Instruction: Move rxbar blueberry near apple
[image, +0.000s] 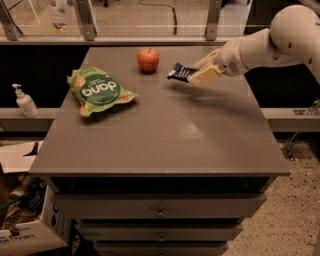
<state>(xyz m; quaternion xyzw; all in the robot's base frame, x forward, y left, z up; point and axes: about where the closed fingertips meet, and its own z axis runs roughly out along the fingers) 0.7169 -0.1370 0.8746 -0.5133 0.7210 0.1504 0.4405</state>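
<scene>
The cream plastic end effector (196, 75) is clamped on the flat, glossy rxbar blueberry (180, 72), held above the matte grey table (175, 135) at 3 o'clock of the round apple (148, 59) (near, not touching).

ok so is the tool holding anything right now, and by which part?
Yes: the tool grips the rxbar blueberry by its right end, at the table's far right, just right of the apple, not touching it.
</scene>
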